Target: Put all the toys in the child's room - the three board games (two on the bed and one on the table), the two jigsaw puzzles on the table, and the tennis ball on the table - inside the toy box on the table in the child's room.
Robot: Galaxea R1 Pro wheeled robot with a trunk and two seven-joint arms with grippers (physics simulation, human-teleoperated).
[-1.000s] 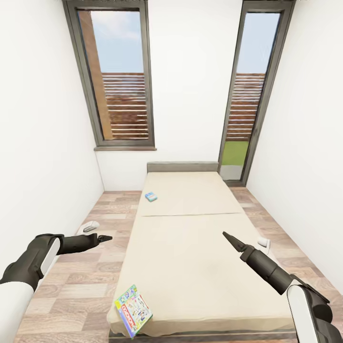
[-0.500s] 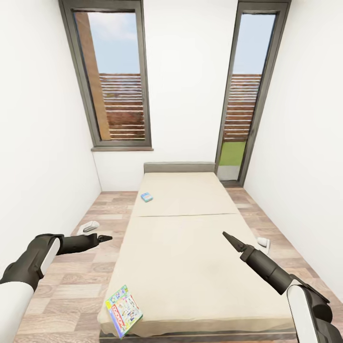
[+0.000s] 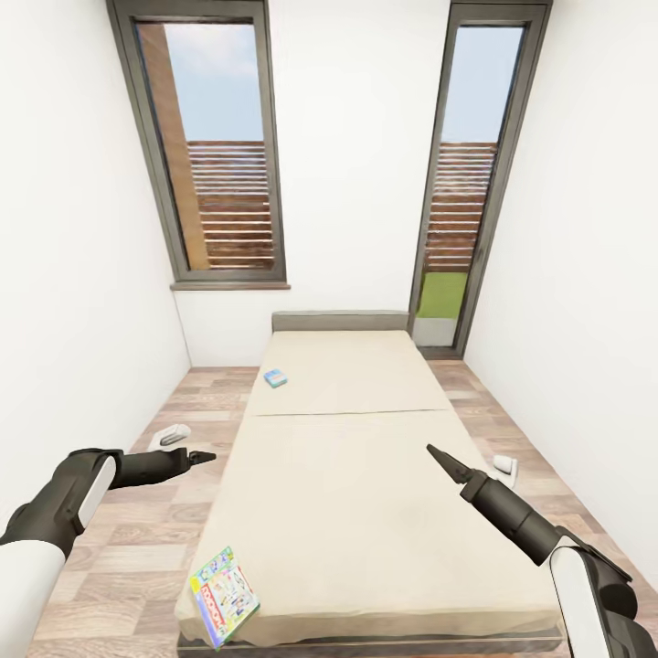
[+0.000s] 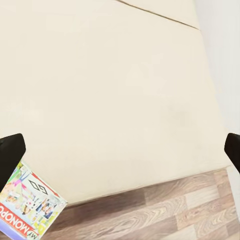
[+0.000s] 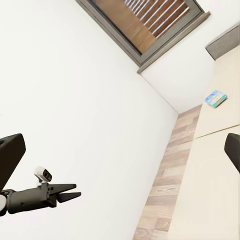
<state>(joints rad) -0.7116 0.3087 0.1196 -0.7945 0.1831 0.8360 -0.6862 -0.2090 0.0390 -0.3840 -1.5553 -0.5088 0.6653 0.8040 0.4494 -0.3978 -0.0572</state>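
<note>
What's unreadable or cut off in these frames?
- small blue board game: head view, too small to read its print.
- white and green board game: left wrist view, cut by the picture's edge and partly behind a fingertip.
- left gripper and right gripper: head view, too small to judge whether the jaws are parted.
- bed: head view, near end cut by the edge.

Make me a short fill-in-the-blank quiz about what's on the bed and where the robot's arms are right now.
1. The small blue board game lies on the bed near the ____.
2. The white and green board game overhangs the bed's near ____ corner.
3. The left gripper hangs over the ____, beside the bed.
4. The right gripper holds ____.

Missing words: headboard; left; floor; nothing
</note>
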